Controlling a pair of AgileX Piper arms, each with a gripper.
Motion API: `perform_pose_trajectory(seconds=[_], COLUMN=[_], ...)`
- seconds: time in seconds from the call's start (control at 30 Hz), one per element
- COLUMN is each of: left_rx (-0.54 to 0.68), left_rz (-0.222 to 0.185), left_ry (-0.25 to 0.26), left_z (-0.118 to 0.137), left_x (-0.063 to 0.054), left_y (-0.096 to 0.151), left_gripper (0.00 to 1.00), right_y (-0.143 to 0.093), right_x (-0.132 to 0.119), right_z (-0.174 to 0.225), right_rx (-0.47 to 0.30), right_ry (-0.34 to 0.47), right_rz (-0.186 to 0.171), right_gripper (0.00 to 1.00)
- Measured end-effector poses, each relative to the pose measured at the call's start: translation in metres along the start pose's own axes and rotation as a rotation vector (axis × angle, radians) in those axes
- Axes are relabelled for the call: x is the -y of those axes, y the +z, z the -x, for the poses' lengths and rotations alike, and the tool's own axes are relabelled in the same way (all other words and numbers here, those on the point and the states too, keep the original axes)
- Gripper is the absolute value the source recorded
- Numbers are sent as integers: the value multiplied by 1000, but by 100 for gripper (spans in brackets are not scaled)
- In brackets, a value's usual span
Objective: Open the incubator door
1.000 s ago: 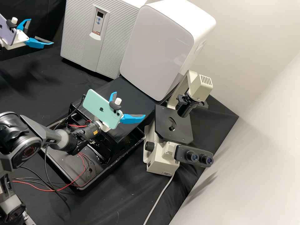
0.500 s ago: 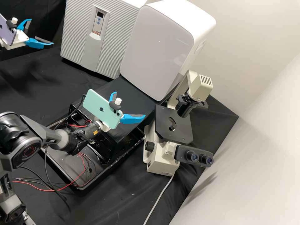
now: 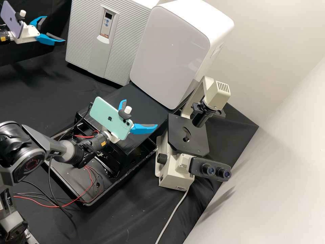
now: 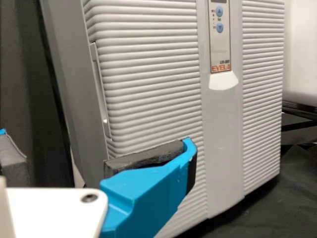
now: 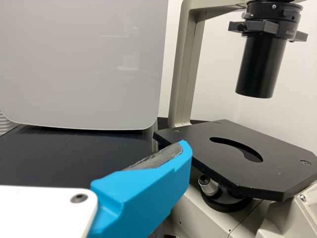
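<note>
The incubator door (image 4: 148, 99), ribbed and closed, stood at the back of the desk (image 3: 128, 210), beside a glossy white cabinet (image 3: 172, 51). The left gripper (image 3: 55, 29), fingers spread and pinching nothing, hung near the door's side, seemingly without contact, in what looked like the approach. The next move likely called for hooking a finger on the narrow edge strip (image 4: 100, 91), apparently the handle, then pulling outward. The right gripper (image 3: 140, 113), its fingers also parted, was near the microscope (image 3: 176, 176). Red lettering and button markings showed on the control panel (image 4: 219, 44); a mint phone (image 3: 106, 115) and a purple phone (image 3: 12, 20) bore logos, and a small label (image 3: 180, 188) marked the microscope's base.
</note>
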Motion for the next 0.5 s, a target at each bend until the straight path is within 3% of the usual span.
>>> perform_pose_trajectory(seconds=[0.1, 0.3, 0.5], left_rx=[28, 109, 199], left_rz=[-25, -31, -63], left_ry=[26, 97, 118], left_z=[-16, -41, -65], left_x=[-5, -21, -25], left_y=[-15, -35, -49], left_gripper=[100, 100, 100], right_y=[0, 0, 0], right_x=[0, 0, 0], right_z=[0, 0, 0], right_rx=[0, 0, 0], right_ry=[0, 0, 0], right_rz=[0, 0, 0], right_gripper=[100, 100, 100])
